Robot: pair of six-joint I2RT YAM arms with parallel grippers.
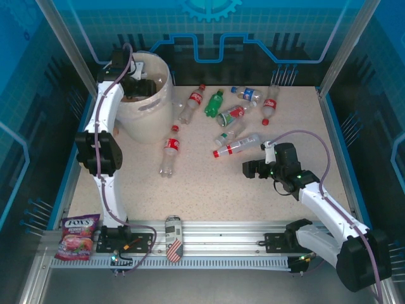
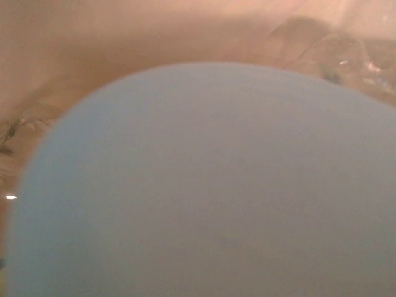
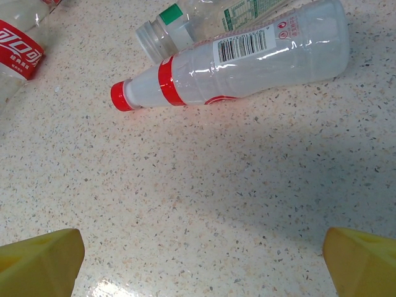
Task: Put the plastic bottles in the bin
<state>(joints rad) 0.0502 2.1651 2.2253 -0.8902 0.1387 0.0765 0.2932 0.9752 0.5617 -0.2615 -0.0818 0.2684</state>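
Over the bin (image 1: 150, 120), left claw (image 1: 137, 87), state unclear, right claw (image 3: 201, 260) released near bottle (image 3: 247, 59)

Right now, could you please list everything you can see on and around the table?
bin: one, cream-white, far left
bottles: eight, clear, mostly red-labelled, one green, one blue-labelled; lying on the table right of the bin
sweets bag: one, purple-pink, near-left corner
striped can: one, red and white, front rail
left gripper: one, black, inside the bin, jaws unreadable
right gripper: one, yellow-tipped, open, over the table by a red-capped bottle
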